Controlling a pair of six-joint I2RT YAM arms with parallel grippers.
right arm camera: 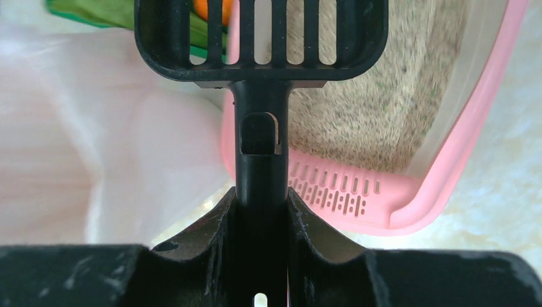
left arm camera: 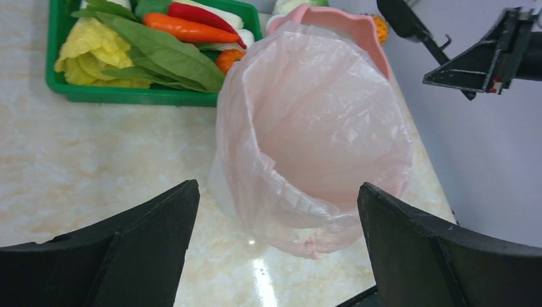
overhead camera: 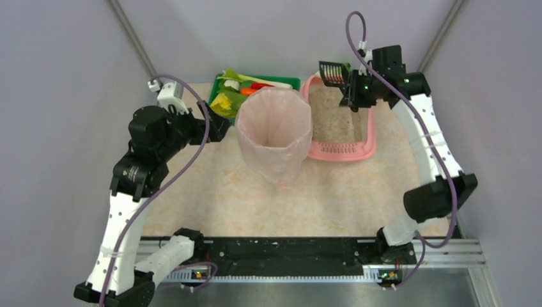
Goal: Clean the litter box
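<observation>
The pink litter box (overhead camera: 339,152) sits at the back right, with beige litter and a slotted grate at its near end; it also shows in the right wrist view (right arm camera: 447,185). My right gripper (overhead camera: 350,89) is shut on the handle of a black slotted scoop (overhead camera: 331,72) and holds it in the air over the box's far left corner. In the right wrist view the gripper (right arm camera: 261,198) clamps the handle and the scoop head (right arm camera: 262,38) looks empty. My left gripper (overhead camera: 216,125) is open and empty beside the bin; it also shows in the left wrist view (left arm camera: 278,188).
A tall translucent pink bag-lined bin (overhead camera: 275,128) stands just left of the litter box, close in front of the left gripper in the left wrist view (left arm camera: 313,128). A green tray (overhead camera: 291,82) of vegetables lies behind it, also in the left wrist view (left arm camera: 128,96). Grey walls enclose the table.
</observation>
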